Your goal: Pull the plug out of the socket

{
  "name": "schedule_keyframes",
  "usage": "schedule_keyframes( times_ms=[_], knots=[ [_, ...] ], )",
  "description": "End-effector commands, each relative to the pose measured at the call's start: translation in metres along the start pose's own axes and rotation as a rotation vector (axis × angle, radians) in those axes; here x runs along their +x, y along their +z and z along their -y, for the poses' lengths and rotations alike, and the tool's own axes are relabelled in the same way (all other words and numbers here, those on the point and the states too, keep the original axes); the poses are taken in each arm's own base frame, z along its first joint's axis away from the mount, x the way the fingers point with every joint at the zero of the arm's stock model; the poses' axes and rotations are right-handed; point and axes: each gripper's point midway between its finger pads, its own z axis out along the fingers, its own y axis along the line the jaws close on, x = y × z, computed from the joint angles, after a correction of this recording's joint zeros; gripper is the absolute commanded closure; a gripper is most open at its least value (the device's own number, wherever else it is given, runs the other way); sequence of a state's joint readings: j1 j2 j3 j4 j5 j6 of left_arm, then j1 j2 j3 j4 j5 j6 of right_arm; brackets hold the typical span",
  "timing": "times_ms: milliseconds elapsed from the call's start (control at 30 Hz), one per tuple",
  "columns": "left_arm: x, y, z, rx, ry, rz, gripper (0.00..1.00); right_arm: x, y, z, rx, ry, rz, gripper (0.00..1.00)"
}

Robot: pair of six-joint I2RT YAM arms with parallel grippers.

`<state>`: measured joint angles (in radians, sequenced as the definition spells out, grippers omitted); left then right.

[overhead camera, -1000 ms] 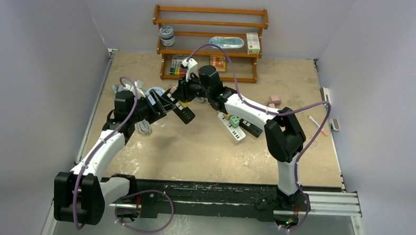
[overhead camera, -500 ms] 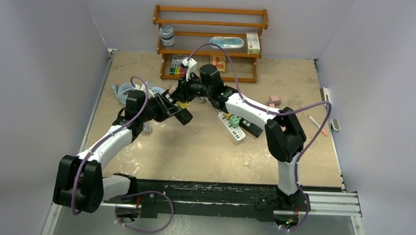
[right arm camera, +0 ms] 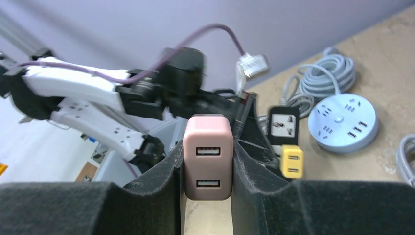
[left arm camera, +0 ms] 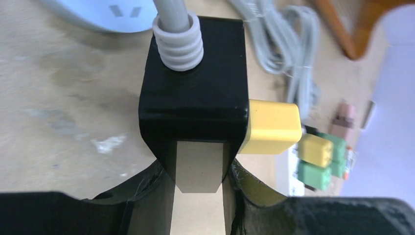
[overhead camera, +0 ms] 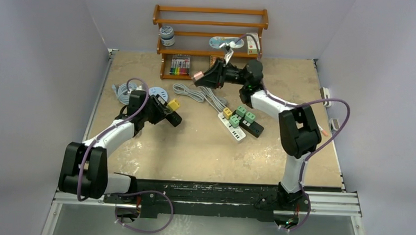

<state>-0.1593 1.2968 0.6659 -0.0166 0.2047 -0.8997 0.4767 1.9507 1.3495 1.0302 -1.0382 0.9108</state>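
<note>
L gripper (left arm camera: 198, 172): jaws clamped on black socket block (left arm camera: 195, 83), left-centre of table (overhead camera: 193, 154). Yellow plug (left arm camera: 271, 127) seated in block's side. Bare tabletop toward near edge. R gripper (right arm camera: 208, 164): jaws clamped on pink USB plug (right arm camera: 208, 134), apparently airborne, just before wooden rack (overhead camera: 210, 23).

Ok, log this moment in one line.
left jaws: shut on socket | right jaws: shut on pink plug | pink plug clear of socket | yellow plug against socket
</note>
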Motion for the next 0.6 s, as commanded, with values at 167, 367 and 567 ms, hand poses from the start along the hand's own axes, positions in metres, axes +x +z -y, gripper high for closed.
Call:
schedule_keyframes(
  times_ms=[167,367,567],
  knots=[
    [-0.026,0.004,-0.017,-0.113,-0.056,0.08,1.0,-0.079,-0.08,0.0,0.514,-0.315,0.157,1.0],
    [-0.03,0.009,-0.017,-0.128,-0.034,0.061,1.0,-0.054,-0.267,0.06,0.914,0.001,0.435,1.0],
    [-0.03,0.015,-0.018,-0.125,-0.032,0.048,1.0,0.01,-0.334,0.076,1.046,0.219,0.494,1.0]
  ],
)
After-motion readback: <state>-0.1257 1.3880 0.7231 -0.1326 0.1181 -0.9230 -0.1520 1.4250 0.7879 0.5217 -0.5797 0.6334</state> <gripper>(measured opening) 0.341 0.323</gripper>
